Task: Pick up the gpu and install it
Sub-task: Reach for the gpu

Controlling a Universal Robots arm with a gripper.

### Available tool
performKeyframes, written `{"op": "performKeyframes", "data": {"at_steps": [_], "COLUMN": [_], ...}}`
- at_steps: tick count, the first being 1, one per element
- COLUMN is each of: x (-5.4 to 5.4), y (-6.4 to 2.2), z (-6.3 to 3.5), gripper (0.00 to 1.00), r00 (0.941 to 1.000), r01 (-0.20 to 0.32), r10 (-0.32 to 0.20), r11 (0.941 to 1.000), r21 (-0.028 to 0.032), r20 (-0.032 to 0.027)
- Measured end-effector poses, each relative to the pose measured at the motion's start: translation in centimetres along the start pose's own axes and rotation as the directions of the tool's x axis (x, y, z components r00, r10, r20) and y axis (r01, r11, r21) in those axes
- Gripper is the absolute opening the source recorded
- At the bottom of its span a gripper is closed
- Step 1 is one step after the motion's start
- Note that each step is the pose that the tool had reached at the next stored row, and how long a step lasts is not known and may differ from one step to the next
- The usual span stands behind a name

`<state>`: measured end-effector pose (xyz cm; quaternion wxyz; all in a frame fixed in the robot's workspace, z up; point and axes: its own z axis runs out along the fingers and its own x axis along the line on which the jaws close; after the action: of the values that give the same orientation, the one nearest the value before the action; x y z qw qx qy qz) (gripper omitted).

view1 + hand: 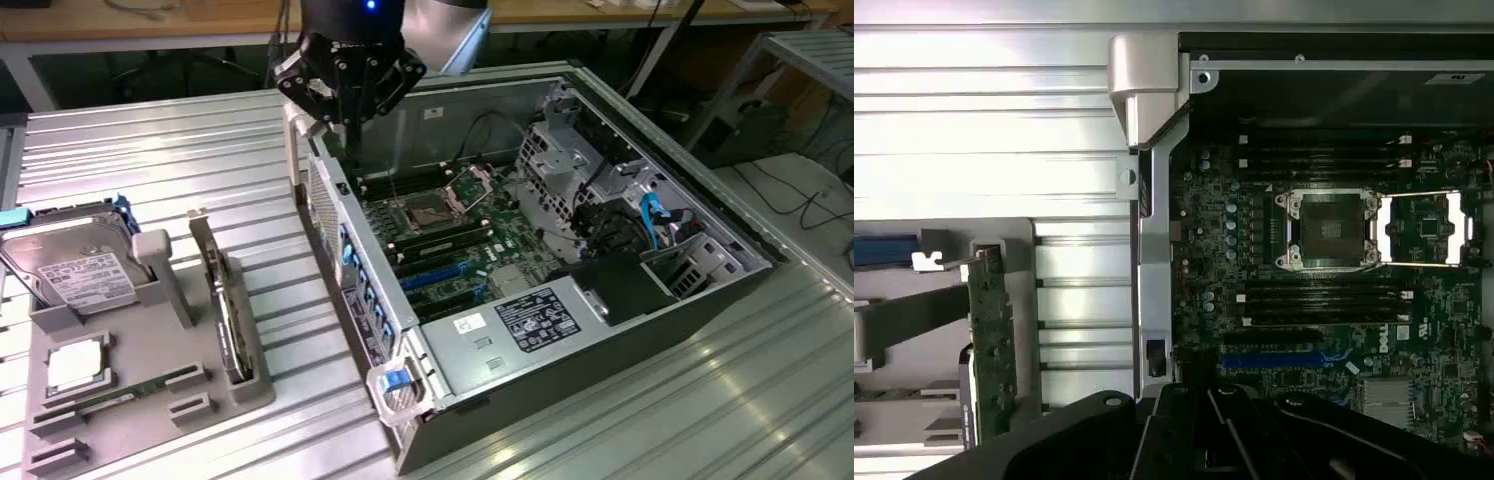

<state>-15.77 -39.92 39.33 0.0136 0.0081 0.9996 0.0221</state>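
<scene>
The gpu [222, 300] stands on its edge in a slot of the grey holder tray [147, 400] at the exterior view's left, its silver bracket end pointing to the far side. In the wrist view the gpu [992, 335] appears as a narrow green board seen edge-on. My gripper [352, 110] hangs above the far left corner of the open computer case [534, 340], well away from the gpu and holding nothing. The gripper's black body [1199, 415] sits over the case wall, beside the motherboard [1324, 300] and its blue slot [1274, 358].
The tray also carries a silver hard drive [74, 272], a square processor [75, 366] and a RAM stick [100, 402]. Inside the case are the open processor socket [434, 212], drive cages [574, 150] and a black shroud [621, 285]. Ribbed metal tabletop [174, 160] surrounds everything.
</scene>
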Motion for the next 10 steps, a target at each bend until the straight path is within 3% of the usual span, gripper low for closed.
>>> {"op": "performKeyframes", "data": {"at_steps": [1,3,10], "x": [1.2,2.2,2.8], "y": [-0.02,-0.04,-0.05], "z": [-0.03,-0.06,-0.07], "gripper": [0.11,0.11,0.11], "r00": [1.0000,1.0000,1.0000], "r01": [0.000,0.000,0.000], "r10": [0.000,0.000,0.000], "r11": [1.0000,1.0000,1.0000], "r21": [0.0000,0.0000,0.0000], "r20": [0.0000,0.0000,0.0000]}}
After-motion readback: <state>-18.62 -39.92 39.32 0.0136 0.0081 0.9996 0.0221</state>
